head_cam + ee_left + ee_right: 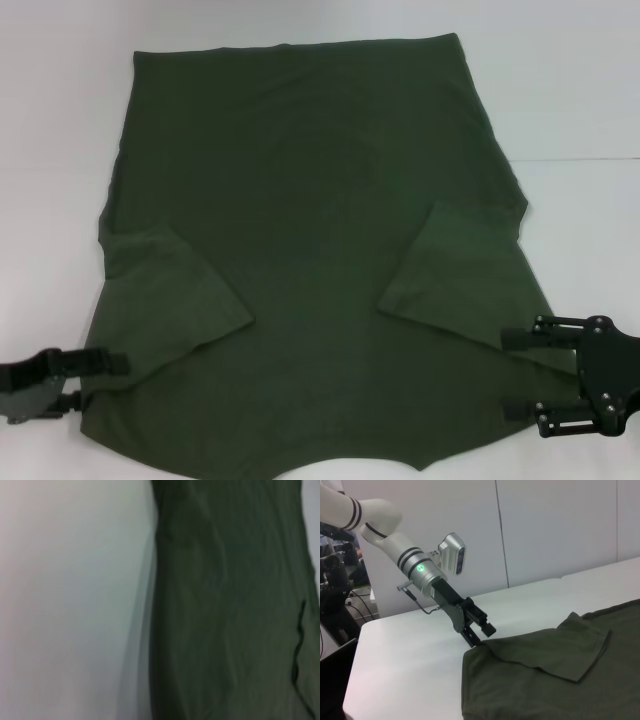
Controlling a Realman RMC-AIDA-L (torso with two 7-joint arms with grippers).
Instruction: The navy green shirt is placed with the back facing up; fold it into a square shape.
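The navy green shirt (pixel 320 230) lies flat on the white table (pixel 580 100), plain side up, with its collar end nearest me. Both short sleeves are folded inward, the left sleeve (pixel 170 300) and the right sleeve (pixel 450 280). My left gripper (pixel 92 382) is open at the shirt's near left edge, its fingers straddling the fabric edge. It also shows in the right wrist view (pixel 479 634), at the shirt's corner (pixel 470 655). My right gripper (pixel 513 374) is open wide at the near right edge, fingertips over the fabric. The left wrist view shows only the shirt (pixel 230 610) and the table.
White tabletop (pixel 65 605) lies on both sides of the shirt and beyond its far hem. A pale wall (pixel 550 530) stands behind the table. Dark equipment and cables (pixel 335 580) sit off the table's end by the left arm.
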